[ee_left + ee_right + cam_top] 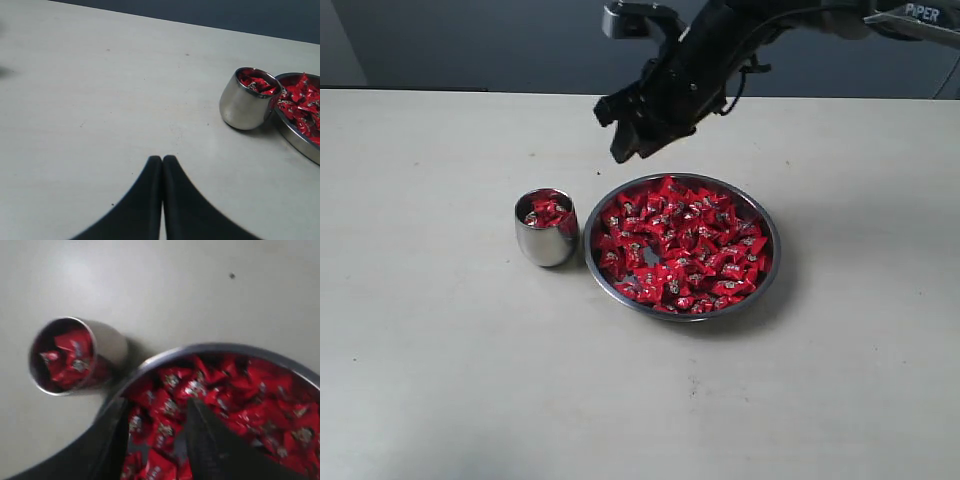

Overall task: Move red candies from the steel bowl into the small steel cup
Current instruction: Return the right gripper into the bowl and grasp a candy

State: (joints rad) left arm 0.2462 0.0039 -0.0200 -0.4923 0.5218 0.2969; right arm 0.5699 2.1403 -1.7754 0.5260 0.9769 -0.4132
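The steel bowl (766, 262) sits mid-table, heaped with red candies (685, 245). Touching its left rim stands the small steel cup (546, 243), which holds a few red candies (548, 211). My right gripper (625, 140) hovers open above the bowl's far left rim, with nothing between its fingers. In the right wrist view, the open right gripper (157, 412) frames candies (160, 427) in the bowl (220, 349), with the cup (107, 347) beside it. My left gripper (162, 161) is shut and empty, raised over bare table, well short of the cup (244, 104) and the bowl (300, 141).
The table (440, 370) is pale and plain. Its far edge (450, 91) meets a dark wall. The right arm (790, 20) reaches in from the upper right.
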